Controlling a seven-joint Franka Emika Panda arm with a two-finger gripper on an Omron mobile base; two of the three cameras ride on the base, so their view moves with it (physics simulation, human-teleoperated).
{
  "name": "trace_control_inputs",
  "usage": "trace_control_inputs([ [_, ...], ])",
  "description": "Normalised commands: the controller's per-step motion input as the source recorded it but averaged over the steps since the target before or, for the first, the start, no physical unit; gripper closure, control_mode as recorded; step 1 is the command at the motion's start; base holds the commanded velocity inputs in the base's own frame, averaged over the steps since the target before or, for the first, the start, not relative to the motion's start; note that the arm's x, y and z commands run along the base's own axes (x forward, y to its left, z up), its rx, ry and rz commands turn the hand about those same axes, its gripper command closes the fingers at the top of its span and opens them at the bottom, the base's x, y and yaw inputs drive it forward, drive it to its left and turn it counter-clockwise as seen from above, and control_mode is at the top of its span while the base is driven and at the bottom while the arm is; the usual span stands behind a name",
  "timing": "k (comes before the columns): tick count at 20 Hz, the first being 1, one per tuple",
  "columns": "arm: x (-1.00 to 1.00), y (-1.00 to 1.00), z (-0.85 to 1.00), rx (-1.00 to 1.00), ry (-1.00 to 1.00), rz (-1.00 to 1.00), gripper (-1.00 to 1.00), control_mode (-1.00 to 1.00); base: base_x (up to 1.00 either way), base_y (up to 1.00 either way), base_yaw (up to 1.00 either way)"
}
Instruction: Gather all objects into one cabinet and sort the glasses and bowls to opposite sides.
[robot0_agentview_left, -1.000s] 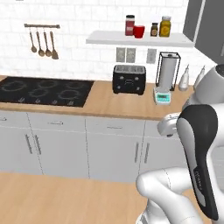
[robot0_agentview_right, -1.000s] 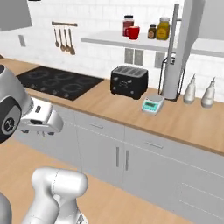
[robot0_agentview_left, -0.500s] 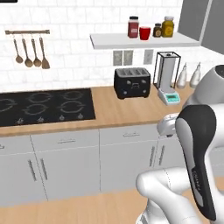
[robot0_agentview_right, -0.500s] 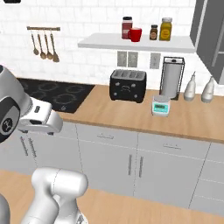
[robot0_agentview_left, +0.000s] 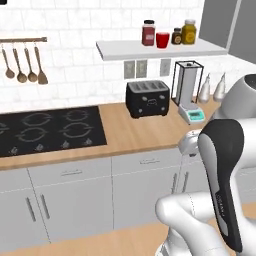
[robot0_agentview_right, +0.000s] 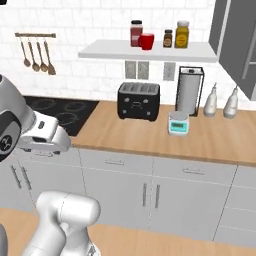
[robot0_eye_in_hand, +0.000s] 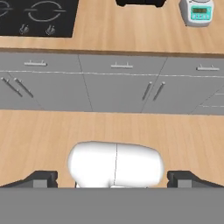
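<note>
Your gripper hangs low with jaws spread wide and nothing between them. The red cup stands far above and ahead on the wall shelf, between jars.

The arm is built of glossy white rounded shells joined by dark charcoal sections. A long black band with faint pale lettering is seen running down one upper link. Pale grey rounded caps are fitted at the joints, and a thin seam is seen across one white shell. The finger tips are small, dark and blocky.
</note>
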Motion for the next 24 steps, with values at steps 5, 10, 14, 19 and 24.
trace_control_inputs([
  [5,0.0,0.0,0.0,0.0,0.0,0.0,-1.0,1.0,0.65,-0.25,-0.15],
  [10,0.0,0.0,0.0,0.0,0.0,0.0,-1.0,1.0,0.56,-0.37,-0.07],
  [14,0.0,0.0,0.0,0.0,0.0,0.0,-1.0,1.0,0.62,-0.34,-0.01],
  [19,0.0,0.0,0.0,0.0,0.0,0.0,-1.0,1.0,0.44,-0.32,0.0],
  [24,0.0,0.0,0.0,0.0,0.0,0.0,-1.0,1.0,0.67,-0.24,0.0],
])
